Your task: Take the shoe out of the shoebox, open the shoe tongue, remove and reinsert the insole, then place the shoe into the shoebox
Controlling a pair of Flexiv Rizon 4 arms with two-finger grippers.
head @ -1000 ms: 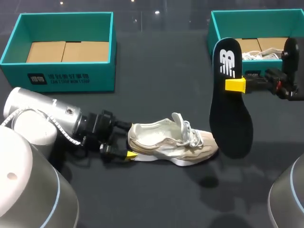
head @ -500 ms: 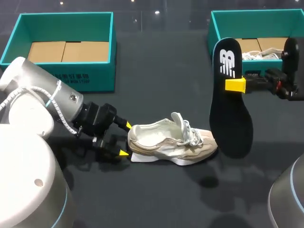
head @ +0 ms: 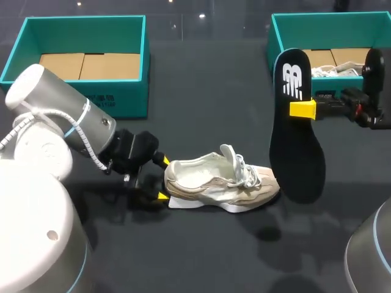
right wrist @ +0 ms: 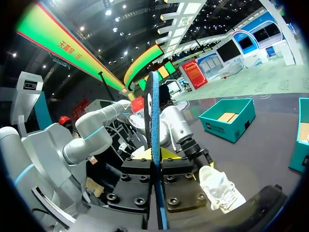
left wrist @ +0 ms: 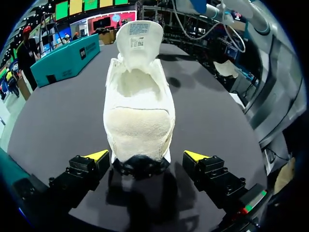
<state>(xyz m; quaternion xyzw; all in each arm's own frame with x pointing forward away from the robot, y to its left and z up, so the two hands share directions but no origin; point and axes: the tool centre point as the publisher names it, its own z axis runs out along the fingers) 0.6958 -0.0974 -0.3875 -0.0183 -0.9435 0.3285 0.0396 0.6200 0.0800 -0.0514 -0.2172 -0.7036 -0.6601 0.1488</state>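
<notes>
Half of one step looks done. At the far left of the dark bench [head: 201, 256] sits a teal cardboard box [head: 85, 101] with only brown card in its bottom. In front of it, the left tool [head: 163, 179] lies low at the heel of the cream cloth shoe [head: 217, 183]. Its two yellow fingers are spread wide, one on each side of the heel. From the left wrist view neither finger presses the shoe, so it grips nothing.

The shoe lies on the bench near the middle, with its toe to the right. Its white tongue [head: 228, 154] stands up and its mouth is wide open.

Next comes the long black foam insole [head: 296, 134]. It is held up on end near the toe, wide end down. The right tool [head: 303, 110] is clamped tight on its edge. Behind that is a second teal box [head: 330, 21] with something white inside.

I think the insole is out and must now go back in. The left tool should squeeze the heel to steady the shoe. Then the right tool needs to tip the insole flat and slide it into the open mouth.
</notes>
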